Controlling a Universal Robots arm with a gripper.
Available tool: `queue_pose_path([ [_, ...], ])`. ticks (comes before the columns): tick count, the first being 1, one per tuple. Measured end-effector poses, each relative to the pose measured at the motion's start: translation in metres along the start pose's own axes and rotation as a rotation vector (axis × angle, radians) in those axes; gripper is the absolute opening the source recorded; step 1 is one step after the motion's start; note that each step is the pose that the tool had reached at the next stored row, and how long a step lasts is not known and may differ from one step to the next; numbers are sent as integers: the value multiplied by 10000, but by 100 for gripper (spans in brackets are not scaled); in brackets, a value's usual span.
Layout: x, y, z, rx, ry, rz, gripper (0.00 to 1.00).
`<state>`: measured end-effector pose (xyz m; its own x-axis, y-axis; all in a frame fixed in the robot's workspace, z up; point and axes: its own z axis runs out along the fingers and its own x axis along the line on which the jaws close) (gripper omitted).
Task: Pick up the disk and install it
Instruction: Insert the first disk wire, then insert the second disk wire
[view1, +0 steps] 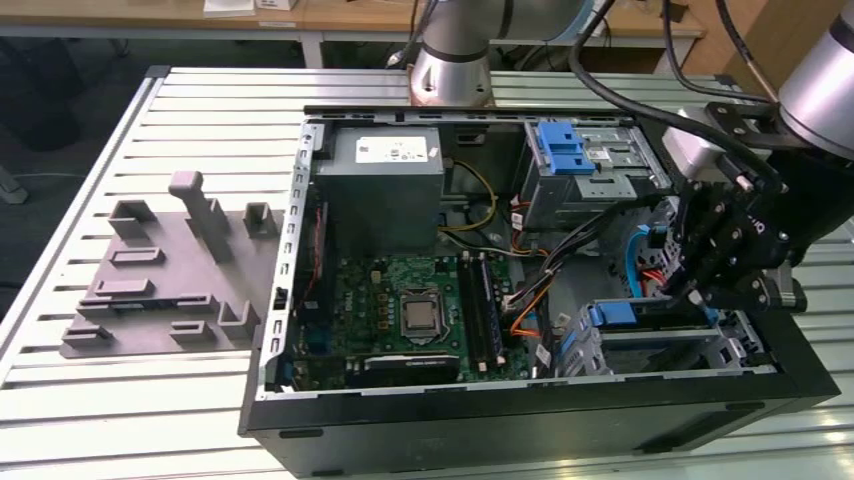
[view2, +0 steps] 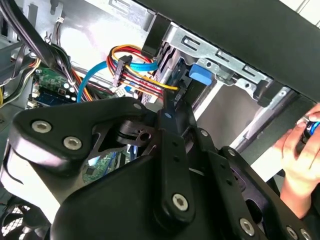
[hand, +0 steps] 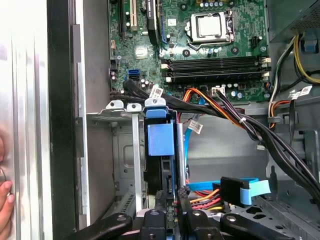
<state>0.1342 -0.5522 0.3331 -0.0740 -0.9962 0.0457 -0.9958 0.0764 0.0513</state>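
Observation:
The disk (hand: 160, 140) stands on edge in the metal drive bay (hand: 120, 107) at the corner of the open computer case (view1: 534, 410). Its blue carrier tab faces out of the bay. In the exterior view the blue carrier (view1: 617, 314) sits low at the case's right. My gripper (hand: 171, 195) is at the disk's near end, its black fingers (hand: 182, 200) part open at the disk's edge. In the second wrist view the gripper (view2: 170, 102) points at the blue tab (view2: 202, 75) inside the bay.
Orange, red and black cables (hand: 220, 110) and a blue flat cable (hand: 245, 189) run close beside the bay. The motherboard (view1: 400, 310), grey power-supply box (view1: 387, 190) and blue-latched cage (view1: 574, 150) lie inside the case. A person's hand (view2: 300, 150) rests outside the case wall. A grey fixture (view1: 160, 270) lies on the table.

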Motion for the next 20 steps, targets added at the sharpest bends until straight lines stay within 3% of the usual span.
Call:
queue_pose_path([
  [6, 6, 6, -124, 0, 1, 0, 24],
  [9, 6, 7, -130, 0, -3, 0, 22],
  [12, 6, 7, -133, 0, 0, 0, 11],
  [20, 6, 7, -139, 0, 0, 0, 11],
])
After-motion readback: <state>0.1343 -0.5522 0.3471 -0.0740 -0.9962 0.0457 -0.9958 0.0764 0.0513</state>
